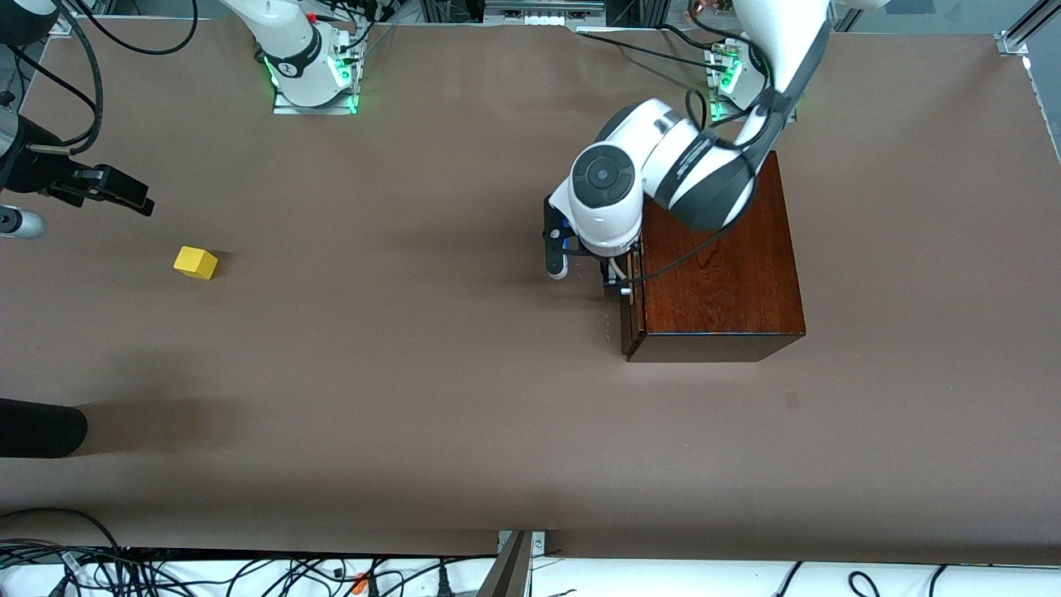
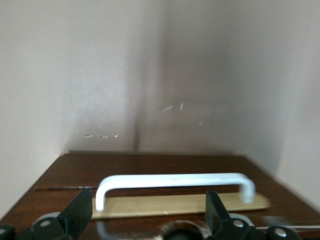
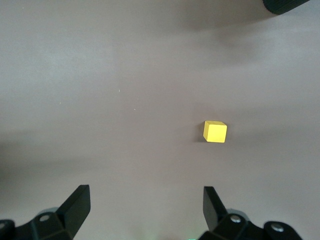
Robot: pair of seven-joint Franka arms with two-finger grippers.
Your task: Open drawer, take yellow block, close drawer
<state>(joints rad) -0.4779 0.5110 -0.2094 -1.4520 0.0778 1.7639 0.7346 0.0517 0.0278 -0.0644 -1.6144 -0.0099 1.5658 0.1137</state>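
Table [image 1: 414, 398]: one; brown covering fills nearly the whole front view; no writing on it can be read
Arms: two white Franka arms; bases along the top edge of the front view, each lit green at the foot
Wooden box [image 1: 721, 274]: one; dark reddish-brown; right of centre in the front view, toward the left arm's end of the table; no label visible
Drawer [image 1: 632, 319]: one; its dark front panel stands at most a sliver out from the box; nothing of the inside shows; white loop handle [image 2: 172, 182] spans the lower middle of the left wrist view, on a pale plate
Left gripper [image 1: 620, 278]: one; centre of the front view, well above the table at the drawer front beside the handle; its two dark fingertips [image 2: 80, 212] stand apart, spread on either side of the handle's middle in the wrist view; whether they touch the handle I cannot tell
Right gripper [image 1: 124, 195]: one; upper left of the front view, in the air over bare table, waiting; its fingertips [image 3: 77, 205] spread wide at the lower edge of its wrist view, nothing between them
Yellow block [image 1: 196, 263]: one; small bright cube; left side of the front view, on the bare table toward the right arm's end, well apart from the box; seen too at [image 3: 215, 132], right of centre; no markings
Dark rounded object [image 1: 41, 429]: one; lower left edge of the front view; what it is I cannot tell
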